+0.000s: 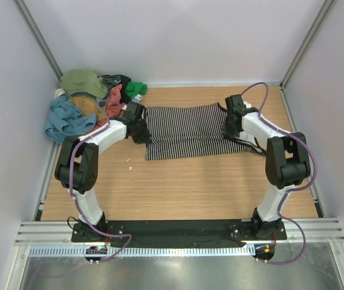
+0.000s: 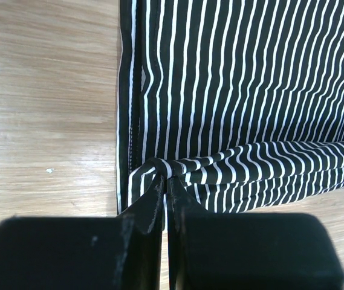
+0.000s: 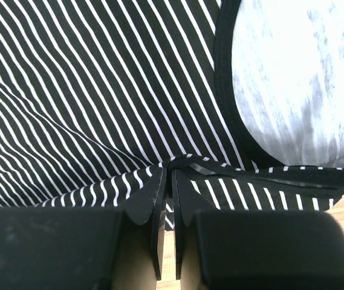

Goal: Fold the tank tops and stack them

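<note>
A black-and-white striped tank top (image 1: 190,130) lies spread across the middle of the wooden table. My left gripper (image 1: 140,134) is shut on its left edge; the left wrist view shows the pinched fold (image 2: 165,172) lifted between the fingers. My right gripper (image 1: 232,130) is shut on its right end near the straps; the right wrist view shows the striped cloth (image 3: 99,90) bunched at the fingertips, with the black-bound armhole (image 3: 226,103) beside it. Other tank tops sit in a heap (image 1: 90,103) at the far left: olive, teal-blue, coral, mustard and green.
The heap of tops lies against the left wall, just behind my left arm. White walls close in the table at the back and both sides. Bare wood (image 1: 184,187) stretches between the striped top and the arm bases.
</note>
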### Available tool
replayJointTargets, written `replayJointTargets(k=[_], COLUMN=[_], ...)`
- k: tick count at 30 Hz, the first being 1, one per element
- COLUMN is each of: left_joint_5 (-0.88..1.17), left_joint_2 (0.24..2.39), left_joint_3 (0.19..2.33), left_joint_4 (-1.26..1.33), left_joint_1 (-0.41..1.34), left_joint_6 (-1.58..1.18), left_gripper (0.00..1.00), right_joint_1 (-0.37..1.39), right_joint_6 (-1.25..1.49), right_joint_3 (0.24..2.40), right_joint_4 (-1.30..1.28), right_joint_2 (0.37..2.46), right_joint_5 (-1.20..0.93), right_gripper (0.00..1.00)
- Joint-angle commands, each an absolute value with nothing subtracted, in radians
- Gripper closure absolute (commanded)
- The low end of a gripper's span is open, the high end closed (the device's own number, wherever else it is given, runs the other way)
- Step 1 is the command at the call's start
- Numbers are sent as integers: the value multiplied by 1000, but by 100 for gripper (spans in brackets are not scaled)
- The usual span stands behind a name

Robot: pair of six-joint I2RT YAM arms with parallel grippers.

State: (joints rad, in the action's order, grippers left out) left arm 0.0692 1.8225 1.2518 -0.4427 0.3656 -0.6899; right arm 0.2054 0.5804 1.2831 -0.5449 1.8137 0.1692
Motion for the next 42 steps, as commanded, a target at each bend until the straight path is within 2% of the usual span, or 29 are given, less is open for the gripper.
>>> replayJointTargets(k=[1,14,19,39,42], left_joint_5=[64,83,87,103,104], left_joint_2=[1835,1871,1865,1897,1914], left_joint_3=[1290,1319,1321,1387,1405], left_joint_4=[-462,-463,-465,-488,-489], left_joint_1=[348,322,314,287,285], left_joint_6=[-660,-647,-644,-646,-640], left_gripper=[100,100,100,100,97], right_joint_1=[199,199,199,198,199], right_joint_6=[588,584,583,583,584], right_joint_3=[1347,1425,1443,1543,1565], right_joint_4=[-549,-558,-549,-581,-595], right_joint_2=[1832,1911,1922,1996,2016], right_joint_5=[212,184,167,192,210], right_gripper=[87,88,99,99,93])
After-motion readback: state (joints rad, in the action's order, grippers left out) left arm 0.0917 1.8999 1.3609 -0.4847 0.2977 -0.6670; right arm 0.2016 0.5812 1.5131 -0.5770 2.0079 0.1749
